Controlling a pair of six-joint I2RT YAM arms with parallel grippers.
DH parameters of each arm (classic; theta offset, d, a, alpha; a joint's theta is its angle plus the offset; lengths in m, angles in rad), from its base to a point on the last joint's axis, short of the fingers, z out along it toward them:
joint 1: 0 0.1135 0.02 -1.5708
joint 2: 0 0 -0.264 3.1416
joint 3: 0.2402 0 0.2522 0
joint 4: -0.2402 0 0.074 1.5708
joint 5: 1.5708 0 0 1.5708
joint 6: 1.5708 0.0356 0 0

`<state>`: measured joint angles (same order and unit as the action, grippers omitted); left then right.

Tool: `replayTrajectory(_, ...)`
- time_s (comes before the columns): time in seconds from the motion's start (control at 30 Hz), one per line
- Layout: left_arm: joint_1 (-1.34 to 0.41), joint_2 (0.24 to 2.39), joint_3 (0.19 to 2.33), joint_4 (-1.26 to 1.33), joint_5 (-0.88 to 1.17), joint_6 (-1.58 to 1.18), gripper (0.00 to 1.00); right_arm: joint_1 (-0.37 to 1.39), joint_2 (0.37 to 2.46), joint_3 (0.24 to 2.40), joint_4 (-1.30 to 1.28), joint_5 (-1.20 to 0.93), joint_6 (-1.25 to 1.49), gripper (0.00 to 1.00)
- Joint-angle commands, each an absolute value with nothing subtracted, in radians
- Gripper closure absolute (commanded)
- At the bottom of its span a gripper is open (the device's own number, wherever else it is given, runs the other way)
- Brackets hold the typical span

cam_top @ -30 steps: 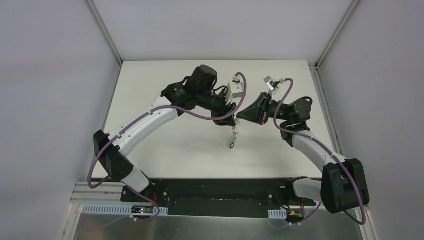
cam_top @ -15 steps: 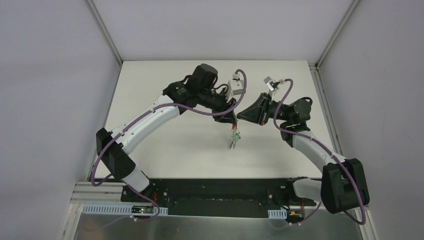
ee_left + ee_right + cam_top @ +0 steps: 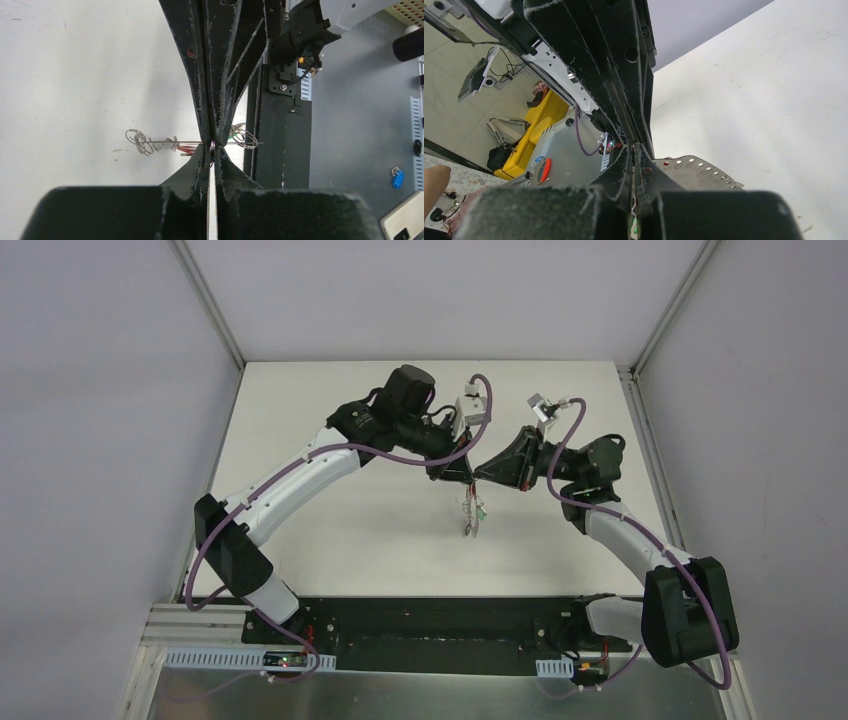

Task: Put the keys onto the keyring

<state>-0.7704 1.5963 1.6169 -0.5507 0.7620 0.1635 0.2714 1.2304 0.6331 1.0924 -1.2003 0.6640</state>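
Mid-air, right gripper (image 3: 213, 136) clamps the thin grey metal-plate keyring (image 3: 161, 143); left gripper (image 3: 212, 156), almost shut, pinches it opposite. From the left wrist the plate runs nine-to-three, red-headed key (image 3: 186, 149) at nine, green-headed key (image 3: 234, 134) at three.

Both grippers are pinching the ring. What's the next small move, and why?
Probably open the right gripper and ease it back: the left gripper is shut on the keyring at the same spot, so it should stay held.

no legible txt, labels or nos. in any view.
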Motion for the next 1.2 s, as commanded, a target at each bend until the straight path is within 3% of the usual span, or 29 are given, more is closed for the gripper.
replayTrajectory(0.0,-0.765,1.594,1.656,-0.548,0.806,0.170,1.00,0.267,1.218,0.638,1.135,-1.208,0.645,1.00)
replayTrajectory(0.23,-0.768,1.629,1.790,-0.799,0.729,0.217,1.00,0.257,1.200,0.639,1.066,-1.218,0.557,0.99)
replayTrajectory(0.4,-0.780,1.747,2.050,-1.146,0.665,0.189,1.00,0.258,1.174,0.650,0.994,-1.273,0.459,0.85)
replayTrajectory(0.53,-0.798,1.801,2.159,-1.276,0.638,0.147,1.00,0.259,1.161,0.654,0.979,-1.302,0.442,0.75)
replayTrajectory(0.8,-0.836,1.827,2.192,-1.327,0.597,0.155,1.00,0.283,1.153,0.655,0.982,-1.304,0.437,0.56)
replayTrajectory(1.17,-0.857,1.870,2.214,-1.305,0.666,0.118,1.00,0.356,1.170,0.655,0.953,-1.312,0.405,0.53)
